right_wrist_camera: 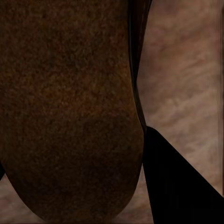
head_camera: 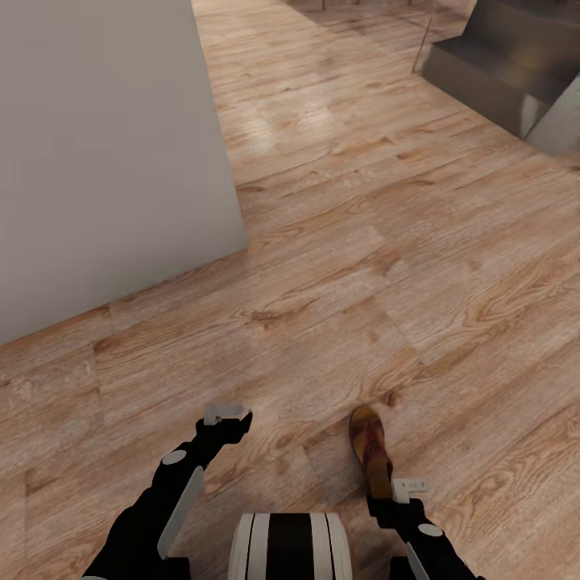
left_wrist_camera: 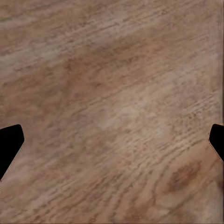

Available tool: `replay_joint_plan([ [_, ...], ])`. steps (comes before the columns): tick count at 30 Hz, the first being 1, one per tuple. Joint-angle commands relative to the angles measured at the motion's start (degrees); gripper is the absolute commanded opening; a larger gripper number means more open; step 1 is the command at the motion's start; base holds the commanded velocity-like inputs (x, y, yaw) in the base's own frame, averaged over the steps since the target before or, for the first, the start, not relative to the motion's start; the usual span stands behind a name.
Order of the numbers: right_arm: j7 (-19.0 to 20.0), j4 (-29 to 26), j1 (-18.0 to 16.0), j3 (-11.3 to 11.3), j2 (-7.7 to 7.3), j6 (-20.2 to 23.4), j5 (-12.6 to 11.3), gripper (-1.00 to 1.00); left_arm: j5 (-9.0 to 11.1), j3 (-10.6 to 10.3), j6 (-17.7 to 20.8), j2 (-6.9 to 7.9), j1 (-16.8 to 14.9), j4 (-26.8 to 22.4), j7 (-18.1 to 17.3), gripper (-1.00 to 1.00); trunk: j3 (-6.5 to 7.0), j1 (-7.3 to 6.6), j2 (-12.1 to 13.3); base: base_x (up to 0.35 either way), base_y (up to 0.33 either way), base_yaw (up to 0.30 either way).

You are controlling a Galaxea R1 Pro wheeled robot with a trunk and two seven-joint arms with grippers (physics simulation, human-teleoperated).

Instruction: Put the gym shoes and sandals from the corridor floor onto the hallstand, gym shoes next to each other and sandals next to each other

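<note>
so my right tool [head_camera: 396,493] has one shoe [head_camera: 370,448] in its grip, low over the corridor floor [head_camera: 346,242]; in the right wrist view the brown leather [right_wrist_camera: 70,112] sits tight against a dark finger [right_wrist_camera: 172,186], so i take it as clamped on the shoe, though the far side of the grip is hidden. the shoe's long axis runs straight out ahead of the tool, toe pointing away from me, heel end at the fingers. my left tool [head_camera: 227,415] hangs spread wide with nothing between its tips, only floor planks under it in the left wrist view [left_wrist_camera: 112,112]. a pale grey wall [head_camera: 105,145] stands ahead to my left and dark steps [head_camera: 499,72] lie far off to the right. since the right arm carries the shoe, the coming move turns on swinging that long axis round to lie along a tier once i find the rack.
</note>
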Motion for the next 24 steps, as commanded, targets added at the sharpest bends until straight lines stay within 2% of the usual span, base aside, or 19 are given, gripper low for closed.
replay_joint_plan([
  [1, -0.13, -0.11, 0.04, 0.00, 0.00, 0.38, -0.11, -1.00, 0.43, 0.03, 0.31, 0.00, -0.01, -0.07, 0.00, 1.00, 0.20, -0.03, 0.00, 0.000, 0.000, 0.000],
  [18, -0.47, -0.11, 0.03, 0.00, 0.09, 0.47, -0.12, -1.00, 0.39, 0.02, 0.35, 0.00, -0.01, -0.16, 0.03, 1.00, 3.96, -0.47, 0.23, 0.000, 0.000, 0.000],
  [24, -0.53, -0.19, 0.05, -0.05, 0.14, 0.47, -0.11, -1.00, 0.39, -0.60, 0.47, 0.00, -0.01, -0.32, 0.07, 1.00, 5.29, -0.63, 0.31, 0.000, 0.000, 0.000],
])
